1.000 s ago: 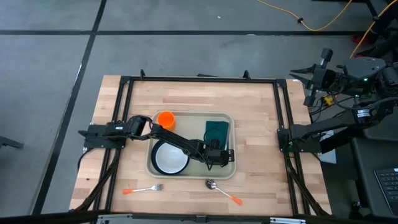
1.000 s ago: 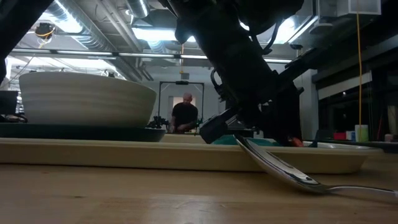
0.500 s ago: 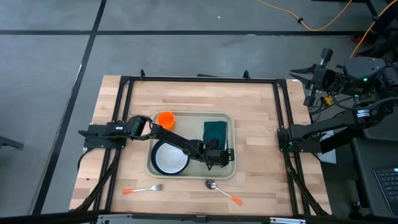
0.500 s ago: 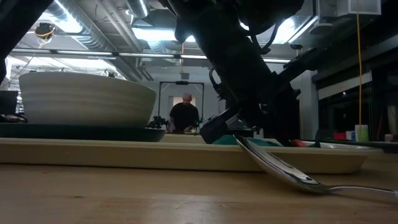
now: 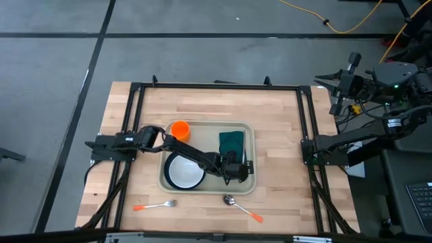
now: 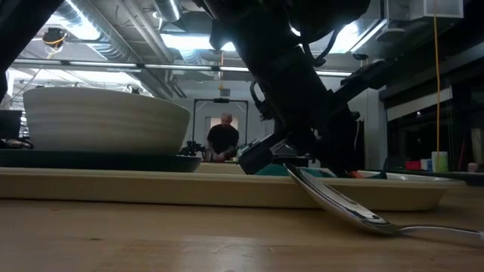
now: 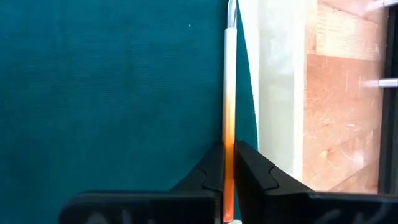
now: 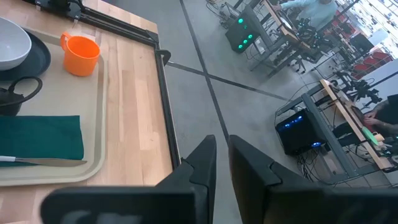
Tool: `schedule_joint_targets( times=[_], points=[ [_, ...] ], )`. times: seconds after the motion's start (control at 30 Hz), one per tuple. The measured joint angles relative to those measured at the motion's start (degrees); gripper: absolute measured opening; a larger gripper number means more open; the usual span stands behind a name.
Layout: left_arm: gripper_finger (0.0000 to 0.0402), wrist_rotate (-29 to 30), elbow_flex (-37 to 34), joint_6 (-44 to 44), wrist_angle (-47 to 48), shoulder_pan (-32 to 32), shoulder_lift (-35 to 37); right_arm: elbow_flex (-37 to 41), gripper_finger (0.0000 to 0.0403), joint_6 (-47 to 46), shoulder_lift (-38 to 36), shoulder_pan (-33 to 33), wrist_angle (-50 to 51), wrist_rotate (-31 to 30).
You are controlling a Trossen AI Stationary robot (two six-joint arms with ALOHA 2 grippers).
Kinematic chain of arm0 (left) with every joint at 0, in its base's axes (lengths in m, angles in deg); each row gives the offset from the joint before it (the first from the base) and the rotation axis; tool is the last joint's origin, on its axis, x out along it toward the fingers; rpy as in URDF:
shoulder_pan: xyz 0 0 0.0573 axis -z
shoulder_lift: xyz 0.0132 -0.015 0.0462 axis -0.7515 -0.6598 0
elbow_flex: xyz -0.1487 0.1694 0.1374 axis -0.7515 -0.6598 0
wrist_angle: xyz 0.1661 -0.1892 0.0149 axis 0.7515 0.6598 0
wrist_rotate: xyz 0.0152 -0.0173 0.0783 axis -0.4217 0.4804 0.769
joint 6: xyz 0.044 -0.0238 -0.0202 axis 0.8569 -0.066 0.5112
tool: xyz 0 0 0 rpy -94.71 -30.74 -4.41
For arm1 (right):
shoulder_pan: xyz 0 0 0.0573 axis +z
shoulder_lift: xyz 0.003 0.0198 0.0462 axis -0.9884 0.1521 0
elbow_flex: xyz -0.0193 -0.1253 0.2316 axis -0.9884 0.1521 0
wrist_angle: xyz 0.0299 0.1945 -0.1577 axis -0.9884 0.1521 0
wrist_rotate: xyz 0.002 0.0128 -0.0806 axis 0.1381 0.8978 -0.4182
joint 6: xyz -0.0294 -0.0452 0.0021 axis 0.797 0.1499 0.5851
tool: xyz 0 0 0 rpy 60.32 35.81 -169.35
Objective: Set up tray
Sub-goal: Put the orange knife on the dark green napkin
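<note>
The tray, a large pale beige rectangle with rounded corners and a low raised rim, lies flat near the middle of the butcher-block table. It looks like stiff, smooth moulded plastic, probably light on its own yet awkward once loaded; a sensible hold would be the rim along a long edge, kept level so nothing slides. Inside it sit a white bowl on a dark teal plate, an orange cup in one corner, and a dark green napkin along the side nearest the right arm. The left gripper reaches low over the napkin's outer edge, its fingers clenched on the slim orange-and-white handle of a utensil. An orange-handled fork and spoon lie on the table just outside the tray. The right gripper waits well off the table's side, fingers nearly together around nothing.
</note>
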Motion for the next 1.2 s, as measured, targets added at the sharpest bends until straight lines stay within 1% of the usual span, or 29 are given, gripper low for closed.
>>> schedule_joint_targets(
  times=[0.27, 0.37, 0.5, 0.6, 0.97, 1.2],
  points=[
    [0.0005, 3.9, 0.0, 1.0, -0.5, 0.6, 0.0, 0.0, 0.0049, 0.0, 0.0, 0.0, 0.0, 0.0],
    [0.0005, 4.4, 0.0, 1.5, -1.0, 0.6, 0.0, 0.0, 0.0049, 0.0, 0.0, 0.0, 0.0, 0.0],
    [0.0004, 6.9, 0.0, 1.5, -0.9, 0.9, 0.1, 0.0, 0.0049, -0.1, 0.0, 0.0, 0.0, 0.0],
    [0.0004, 6.9, 0.0, 0.9, -0.6, 0.9, 0.2, 0.0, 0.0049, -0.1, 0.0, 0.0, 0.0, 0.0],
    [0.0004, 7.1, 0.0, -6.3, 1.3, 3.2, 0.2, 0.0, 0.0049, -0.1, 0.0, 0.0, -0.5, 0.0],
    [0.0004, 7.0, 0.0, -7.0, 2.3, 3.4, 0.2, 0.0, 0.0049, 0.5, 0.0, 0.0, -1.3, 0.0]
  ],
)
